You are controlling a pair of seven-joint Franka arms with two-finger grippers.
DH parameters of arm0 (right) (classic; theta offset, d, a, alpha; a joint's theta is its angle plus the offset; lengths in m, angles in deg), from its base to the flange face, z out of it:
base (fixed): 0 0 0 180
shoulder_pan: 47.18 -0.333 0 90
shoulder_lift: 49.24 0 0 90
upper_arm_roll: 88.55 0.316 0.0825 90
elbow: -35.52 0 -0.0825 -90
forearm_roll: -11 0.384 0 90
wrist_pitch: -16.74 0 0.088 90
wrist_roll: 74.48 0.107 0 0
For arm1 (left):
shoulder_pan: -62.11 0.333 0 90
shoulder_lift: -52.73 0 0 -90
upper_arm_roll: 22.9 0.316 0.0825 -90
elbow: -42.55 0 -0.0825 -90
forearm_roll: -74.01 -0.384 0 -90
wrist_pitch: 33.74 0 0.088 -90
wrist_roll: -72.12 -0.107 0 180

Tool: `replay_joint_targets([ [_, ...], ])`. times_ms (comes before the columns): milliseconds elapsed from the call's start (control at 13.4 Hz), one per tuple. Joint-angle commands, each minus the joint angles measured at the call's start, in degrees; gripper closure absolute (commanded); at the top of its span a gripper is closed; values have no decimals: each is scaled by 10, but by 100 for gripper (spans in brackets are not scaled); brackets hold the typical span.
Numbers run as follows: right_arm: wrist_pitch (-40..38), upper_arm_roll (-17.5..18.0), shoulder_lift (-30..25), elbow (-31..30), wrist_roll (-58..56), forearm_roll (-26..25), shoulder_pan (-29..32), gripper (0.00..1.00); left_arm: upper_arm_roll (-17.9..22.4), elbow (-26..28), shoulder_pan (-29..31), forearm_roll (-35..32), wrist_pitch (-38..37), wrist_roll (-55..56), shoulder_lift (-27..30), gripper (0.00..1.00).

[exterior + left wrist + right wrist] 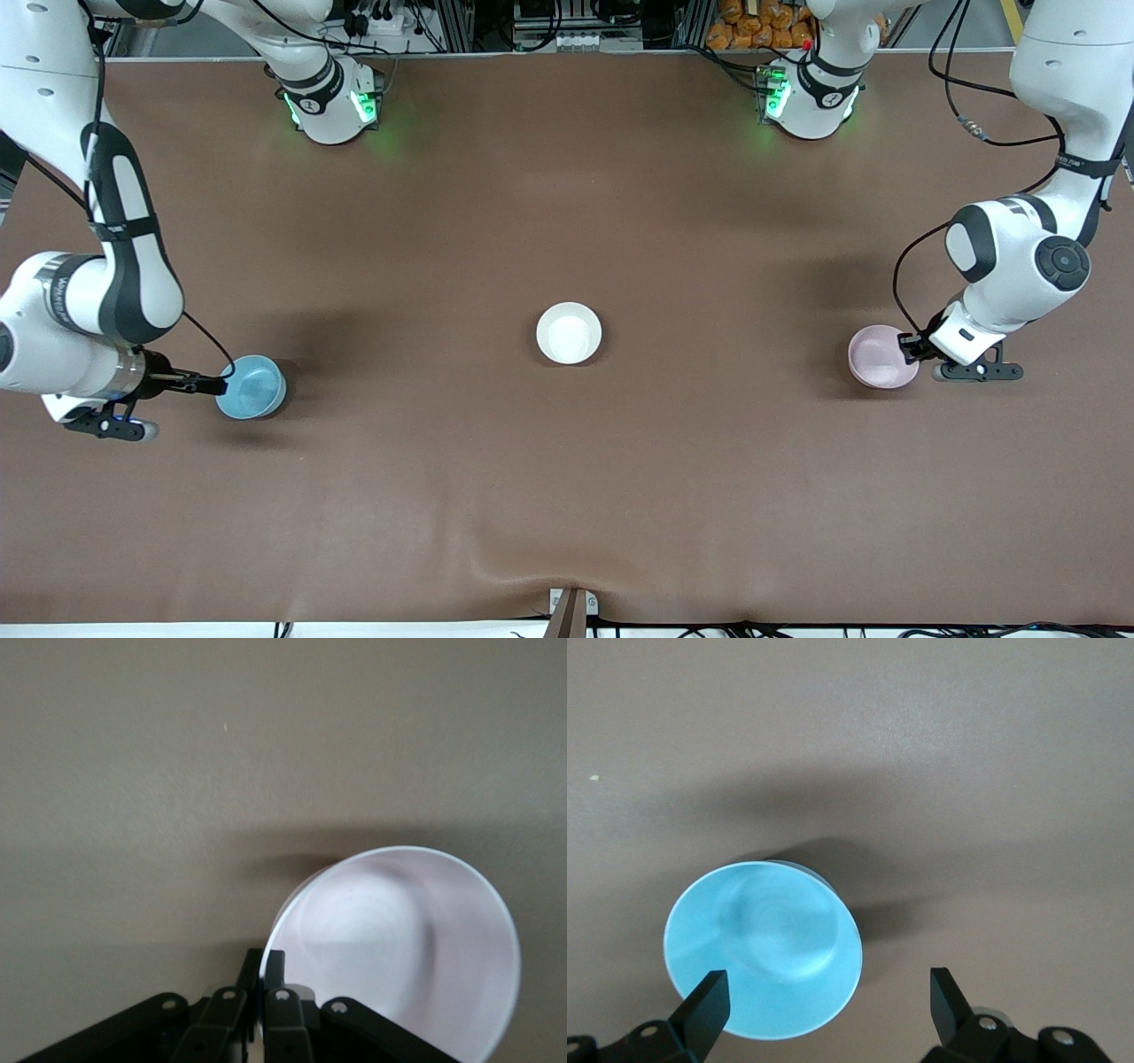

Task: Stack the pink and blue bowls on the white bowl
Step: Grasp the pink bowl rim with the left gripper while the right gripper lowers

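Brown desk (567, 496) carries three bowls. White bowl (569, 333) sits at centre. Pink bowl (881, 356) lies at three o'clock, its rim clamped by the left tool (911, 346). Blue bowl (252, 387) lies at nine o'clock; right tool (213, 386), fingers apart, straddles its rim.
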Motion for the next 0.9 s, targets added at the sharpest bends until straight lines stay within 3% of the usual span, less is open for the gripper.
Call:
replay_joint_targets([
  [0,22,7,6,-14,0,-7,13,0,-18,6,3,-3,-21,8,46,100],
  [149,38,7,23,-14,-1,-7,20,0,-42,-1,3,-3,-54,35,77,100],
  [523,39,8,46,-14,0,0,25,0,-122,-101,3,-3,-223,138,101,100],
  [747,39,9,52,-14,1,3,25,0,-182,-132,0,-4,-257,224,101,100],
  [822,38,9,52,-15,1,3,25,13,-202,-137,-2,-4,-257,249,100,100],
])
